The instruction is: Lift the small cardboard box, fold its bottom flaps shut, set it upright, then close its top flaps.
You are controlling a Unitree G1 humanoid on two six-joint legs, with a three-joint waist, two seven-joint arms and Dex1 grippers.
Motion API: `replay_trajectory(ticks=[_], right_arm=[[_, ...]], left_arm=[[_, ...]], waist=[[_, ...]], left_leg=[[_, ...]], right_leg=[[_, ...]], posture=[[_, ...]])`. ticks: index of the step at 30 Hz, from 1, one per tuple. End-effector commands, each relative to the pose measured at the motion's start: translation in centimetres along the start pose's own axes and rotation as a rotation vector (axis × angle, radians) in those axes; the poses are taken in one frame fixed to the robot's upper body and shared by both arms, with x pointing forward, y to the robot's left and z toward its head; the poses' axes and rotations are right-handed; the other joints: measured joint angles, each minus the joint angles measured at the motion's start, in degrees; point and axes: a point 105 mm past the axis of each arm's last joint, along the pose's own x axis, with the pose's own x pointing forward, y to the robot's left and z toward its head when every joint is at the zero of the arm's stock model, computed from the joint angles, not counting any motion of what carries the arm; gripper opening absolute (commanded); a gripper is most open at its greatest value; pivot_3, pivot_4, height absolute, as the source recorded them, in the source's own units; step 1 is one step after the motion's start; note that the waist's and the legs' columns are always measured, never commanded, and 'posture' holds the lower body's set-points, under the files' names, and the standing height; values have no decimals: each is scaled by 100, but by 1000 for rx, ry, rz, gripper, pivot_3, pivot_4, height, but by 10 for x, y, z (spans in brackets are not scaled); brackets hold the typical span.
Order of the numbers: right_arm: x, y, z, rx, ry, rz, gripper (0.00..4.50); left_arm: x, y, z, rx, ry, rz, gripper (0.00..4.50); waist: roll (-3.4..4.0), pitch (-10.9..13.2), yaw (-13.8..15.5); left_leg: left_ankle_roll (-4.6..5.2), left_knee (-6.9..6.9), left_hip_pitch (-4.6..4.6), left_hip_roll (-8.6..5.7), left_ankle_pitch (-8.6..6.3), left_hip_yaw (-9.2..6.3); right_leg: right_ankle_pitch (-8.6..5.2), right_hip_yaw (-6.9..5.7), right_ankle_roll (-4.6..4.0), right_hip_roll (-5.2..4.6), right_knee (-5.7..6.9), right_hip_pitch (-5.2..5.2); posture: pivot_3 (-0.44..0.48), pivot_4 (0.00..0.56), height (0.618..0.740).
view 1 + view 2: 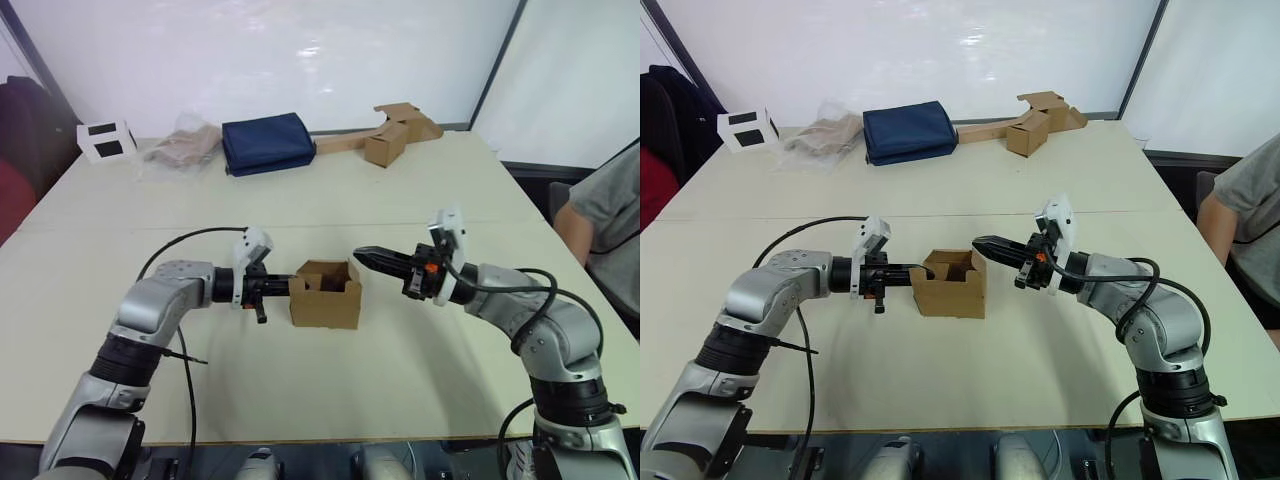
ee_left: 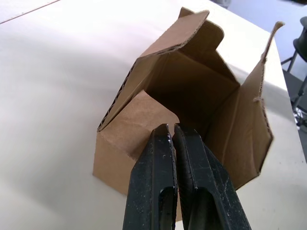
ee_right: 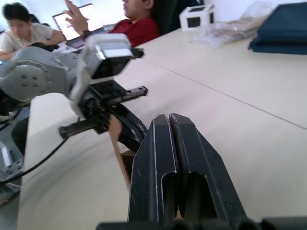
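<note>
Both grippers have their black fingers pressed together, holding nothing. One, the left gripper (image 1: 283, 287), has its tips at the left wall of the small cardboard box (image 1: 326, 296); the right gripper (image 1: 365, 256) hovers just above the box's right rim (contact there is unclear). Standing upright mid-table (image 1: 400, 380), the box has its left top flap folded inward and the right one raised.

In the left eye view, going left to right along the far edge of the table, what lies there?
White box with black panels → crumpled clear bag → folded navy cloth → brown cardboard box joined to a long flat strip.
</note>
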Motion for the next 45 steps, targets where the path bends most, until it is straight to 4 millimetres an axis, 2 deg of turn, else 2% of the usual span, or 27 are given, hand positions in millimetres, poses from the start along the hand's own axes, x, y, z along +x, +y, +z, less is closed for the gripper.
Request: replay_trajectory(ticks=[1, 5, 9, 13, 17, 26, 34, 36, 40, 45], right_arm=[[2, -7, -12, -52, 47, -44, 0], [9, -6, -21, -60, 69, -24, 0], [18, 6, -23, -47, 62, 51, 0], [22, 13, -34, -77, 110, 86, 0], [25, 12, -41, -92, 136, 82, 0], [27, 5, -42, -108, 142, 54, 0], [22, 3, -30, -128, 119, 60, 0], [20, 3, -23, -134, 105, 65, 0], [10, 3, 4, -145, 42, 74, 0], [2, 9, 23, -148, 8, 94, 0]], left_arm=[[-4, 1, 5, 2, -21, 18, 152], [-3, 1, 5, -2, -23, 18, 152], [-2, 0, 4, -6, -20, 19, 152], [-2, 0, 3, -12, -15, 24, 152], [-2, -1, 0, -19, -14, 24, 152], [-3, -1, -1, -24, -13, 24, 152], [-10, 3, 11, -30, -76, 32, 152], [-13, 6, 20, -19, -120, 49, 152], [-34, 14, 52, -2, -259, 94, 152], [-40, 37, 48, 26, -252, 198, 152]], waist=[[0, 0, -5], [1, 0, -10], [1, 0, -8], [1, 0, -8], [1, 0, -7], [1, 0, -7], [1, 0, -5], [1, 1, -6], [0, 2, -4], [1, 2, -3]], left_leg=[[0, 0, 0, 0, 0, 0], [0, -1, 0, 0, 0, 0], [0, -1, 0, 0, 0, 0], [0, -1, 0, 1, 0, 0], [0, -1, 0, 0, 0, 0], [0, -1, 0, 1, 0, 0], [0, -1, 0, 0, 0, 0], [0, -1, -1, 0, 0, 0], [-1, 0, -11, 0, 0, -3], [-1, 0, -11, 0, 0, -4]], right_leg=[[0, 0, 0, 0, 0, 0], [0, 1, 0, 1, 1, -2], [0, 0, 0, 1, 0, -2], [0, 0, 0, 1, 0, -2], [0, 0, 0, 1, 0, -2], [0, 0, 0, 1, 0, -2], [0, 0, 0, 0, -1, -2], [0, 0, 0, 1, 0, -3], [0, -1, 0, 0, -1, -10], [0, -3, 0, 0, -3, -10]], posture=[[0, 150, 740], [0, 150, 740], [0, 150, 740], [0, 150, 740], [0, 150, 740], [0, 150, 740], [0, 150, 740], [0, 150, 740], [0, 150, 740], [0, 150, 740]])
